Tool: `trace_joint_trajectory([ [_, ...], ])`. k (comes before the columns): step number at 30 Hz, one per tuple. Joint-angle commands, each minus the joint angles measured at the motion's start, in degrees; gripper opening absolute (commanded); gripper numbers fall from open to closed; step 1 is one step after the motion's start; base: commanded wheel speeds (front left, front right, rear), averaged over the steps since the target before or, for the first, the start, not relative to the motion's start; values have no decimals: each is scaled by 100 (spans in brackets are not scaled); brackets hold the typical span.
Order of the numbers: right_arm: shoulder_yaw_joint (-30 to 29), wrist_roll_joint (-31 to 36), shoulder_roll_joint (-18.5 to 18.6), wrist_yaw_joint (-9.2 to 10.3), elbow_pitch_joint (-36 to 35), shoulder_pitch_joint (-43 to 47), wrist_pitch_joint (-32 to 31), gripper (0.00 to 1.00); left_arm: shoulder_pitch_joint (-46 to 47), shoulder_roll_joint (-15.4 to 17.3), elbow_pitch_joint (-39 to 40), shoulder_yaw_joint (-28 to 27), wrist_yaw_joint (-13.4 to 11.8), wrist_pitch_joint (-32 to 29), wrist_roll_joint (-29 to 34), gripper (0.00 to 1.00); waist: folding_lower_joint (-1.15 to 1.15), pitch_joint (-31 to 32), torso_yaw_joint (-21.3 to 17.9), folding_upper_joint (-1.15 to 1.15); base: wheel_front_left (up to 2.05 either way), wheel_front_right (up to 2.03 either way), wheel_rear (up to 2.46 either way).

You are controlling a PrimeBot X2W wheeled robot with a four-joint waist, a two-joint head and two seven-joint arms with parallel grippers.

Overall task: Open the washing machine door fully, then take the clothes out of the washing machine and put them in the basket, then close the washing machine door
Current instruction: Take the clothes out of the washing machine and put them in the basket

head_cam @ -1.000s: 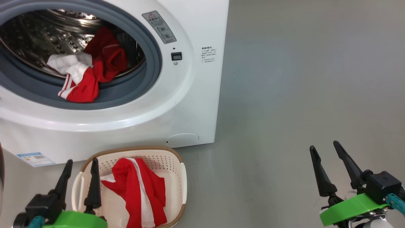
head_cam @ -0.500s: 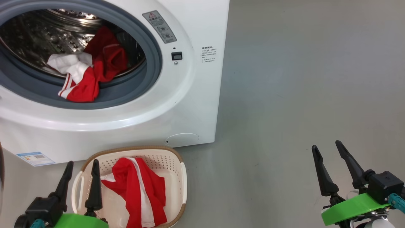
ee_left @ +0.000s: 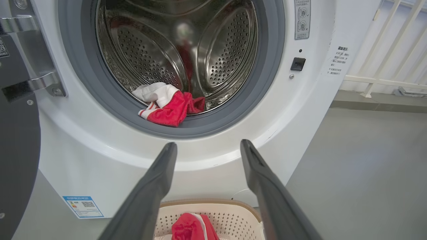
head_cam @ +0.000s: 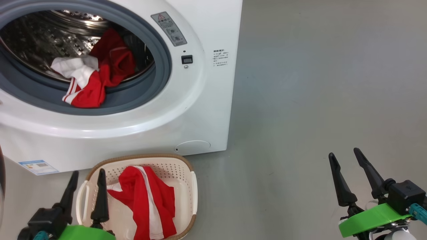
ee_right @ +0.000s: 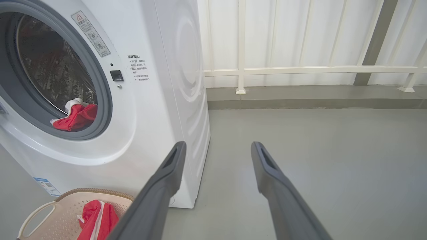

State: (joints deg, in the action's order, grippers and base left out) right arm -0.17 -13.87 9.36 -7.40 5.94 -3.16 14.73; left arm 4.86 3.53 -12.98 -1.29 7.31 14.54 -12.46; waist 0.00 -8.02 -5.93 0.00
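The washing machine (head_cam: 203, 106) stands open, and its door (ee_left: 16, 140) is swung out to the left, showing as a dark panel by the hinge. A red and white bundle of clothes (head_cam: 95, 80) lies at the front of the steel drum, spilling onto the grey seal (ee_left: 166, 106) (ee_right: 76, 116). More red clothes (head_cam: 146, 200) lie in the cream basket (head_cam: 191, 186) on the floor before the machine (ee_left: 243, 213) (ee_right: 50, 213). My left gripper (head_cam: 88, 171) hovers open over the basket's left end (ee_left: 208, 143). My right gripper (head_cam: 343, 151) hangs open and empty, far right over the floor (ee_right: 218, 143).
Grey floor (head_cam: 317, 100) stretches to the right of the machine. A white railing (ee_right: 300, 70) and a pale wall run along the back. A blue sticker (head_cam: 38, 166) marks the machine's lower left front.
My left gripper has sunk slightly in the head view. The clothes, the basket and the right gripper stay where they were.
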Motion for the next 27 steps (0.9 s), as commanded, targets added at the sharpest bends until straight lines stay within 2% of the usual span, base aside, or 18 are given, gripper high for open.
trace_joint_trajectory([
  [1,124,-7,67,-9,-153,0,27,100,145,75,40,-140,17,46,-64,100,0,-16,2,0,0,0,0],
  [7,161,-2,36,-9,-167,-46,27,100,631,194,-388,19,17,12,-136,100,0,-132,-13,0,0,0,0],
  [19,342,-18,-83,-9,-176,-293,27,100,2278,536,-1556,134,3,-522,-161,100,0,-566,-233,0,0,0,0],
  [27,414,-32,-211,-9,-177,-475,27,100,3451,822,-2576,188,-110,-726,-28,100,0,-928,-441,0,0,0,0],
])
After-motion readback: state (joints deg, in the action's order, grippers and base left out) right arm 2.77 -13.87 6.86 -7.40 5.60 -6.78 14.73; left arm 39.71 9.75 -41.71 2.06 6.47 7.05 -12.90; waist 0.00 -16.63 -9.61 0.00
